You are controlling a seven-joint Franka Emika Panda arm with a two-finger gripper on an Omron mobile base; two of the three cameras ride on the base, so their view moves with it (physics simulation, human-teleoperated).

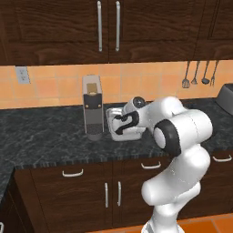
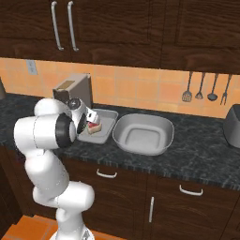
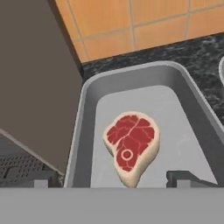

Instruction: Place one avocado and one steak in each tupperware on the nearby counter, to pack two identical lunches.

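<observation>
Lying flat inside the small rectangular tupperware, a raw steak is observed: red marbled flesh, pale fat rim, small round bone. The container rests on the dark speckled counter, just beside a tall grey appliance. The gripper is held above it, fingers spread wide, nothing gripped. The larger oval tupperware sits to the right.

Your white arm rises from the base, folds at a bulky dark-ringed elbow and reaches forward and down. The wrist bends so the hand points downward. Your gripper has its jaws spread wide, one dark fingertip at each side of the hand view, nothing between them. In the base views the fingers seem mostly hidden behind the forearm.
</observation>
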